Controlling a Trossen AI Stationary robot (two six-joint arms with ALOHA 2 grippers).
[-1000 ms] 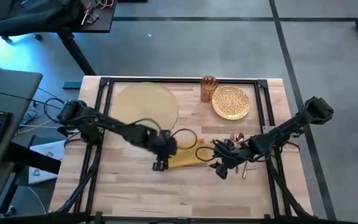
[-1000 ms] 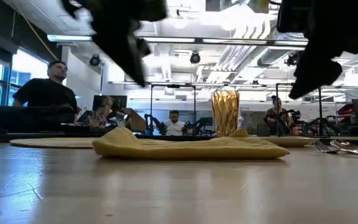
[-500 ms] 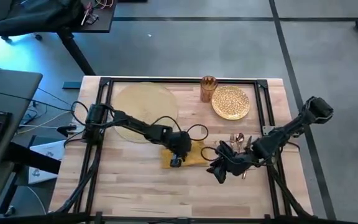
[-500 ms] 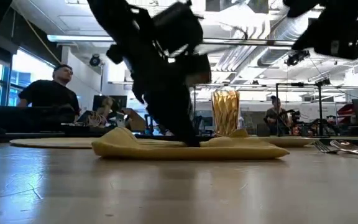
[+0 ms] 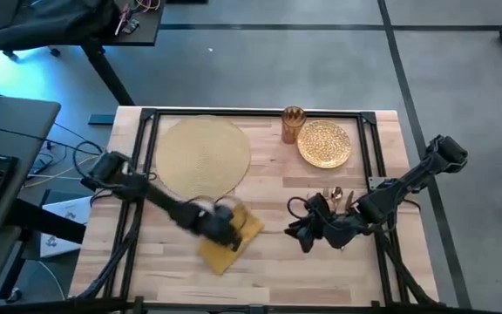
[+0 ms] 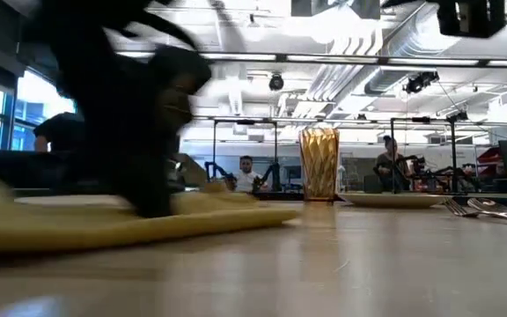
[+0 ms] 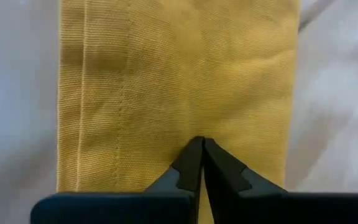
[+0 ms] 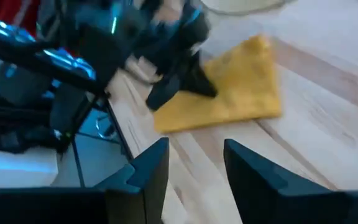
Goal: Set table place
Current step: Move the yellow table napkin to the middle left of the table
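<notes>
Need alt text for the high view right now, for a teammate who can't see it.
Overhead: the left gripper is shut on the yellow napkin near the table front, below the round woven placemat. The right gripper hovers open to its right; gold plate and cup sit at the back.

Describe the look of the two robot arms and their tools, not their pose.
Both arms are dark, slim and jointed, with black cables looping beside them. The left tool ends in two black, tapered, angular fingers. The right tool has two black, flat-faced fingers with angular edges. No markings are visible.
</notes>
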